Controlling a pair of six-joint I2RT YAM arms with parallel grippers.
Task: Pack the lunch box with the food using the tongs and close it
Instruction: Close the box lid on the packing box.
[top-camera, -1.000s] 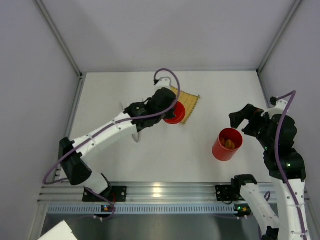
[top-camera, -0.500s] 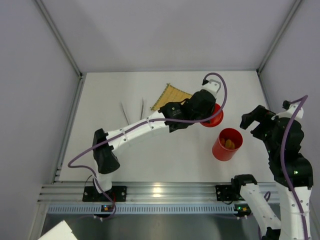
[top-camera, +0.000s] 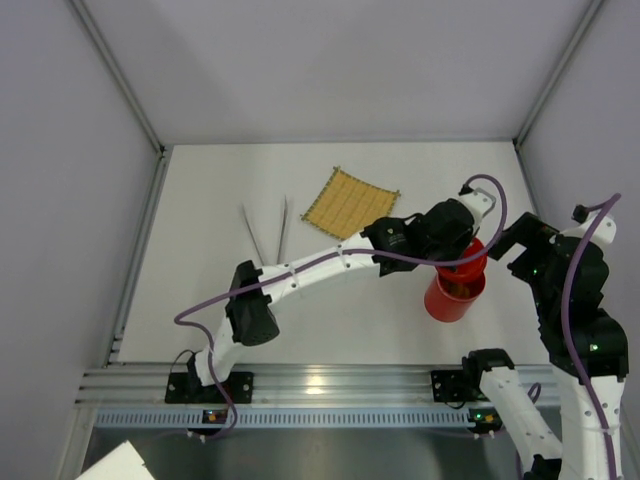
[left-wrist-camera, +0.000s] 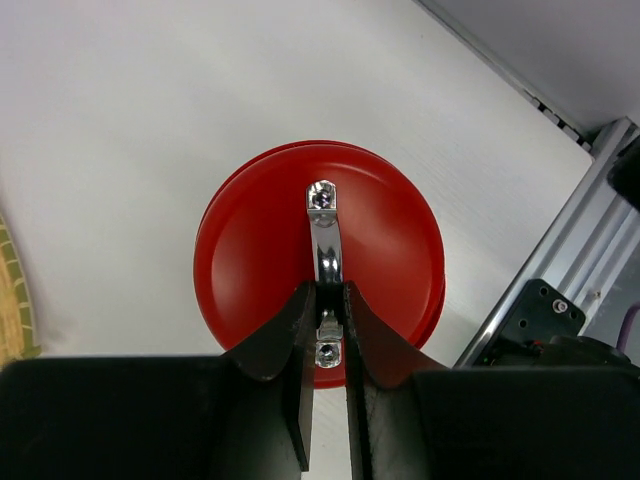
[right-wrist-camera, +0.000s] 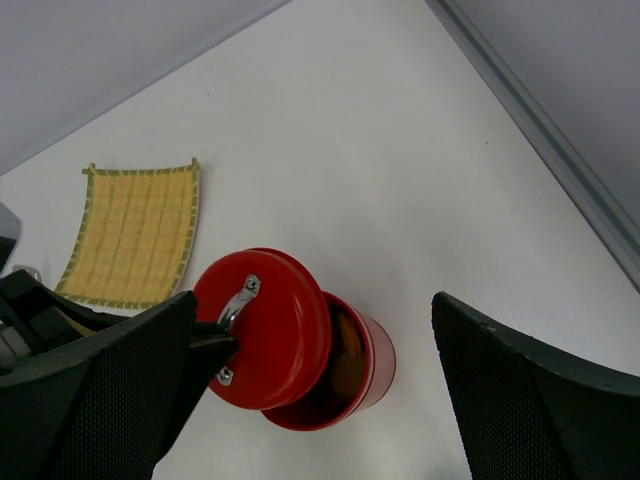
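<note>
Lunch box (top-camera: 452, 300) stands upright toward the table's near right corner, with orange food (right-wrist-camera: 345, 348) showing inside. The left gripper (left-wrist-camera: 325, 318) is clamped on the metal handle (left-wrist-camera: 322, 225) of the red lid (left-wrist-camera: 260, 240), which partly covers the box's mouth. The right gripper (right-wrist-camera: 312, 296) hangs just beside it, jaws wide apart and holding nothing. Farther back, the tongs (top-camera: 284, 225) lie left of centre, and the yellow mat (top-camera: 350, 202) lies nearer the far edge.

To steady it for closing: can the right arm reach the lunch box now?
Probably yes: the open right gripper is beside the lunch box; only the lid, above it, is near.
</note>
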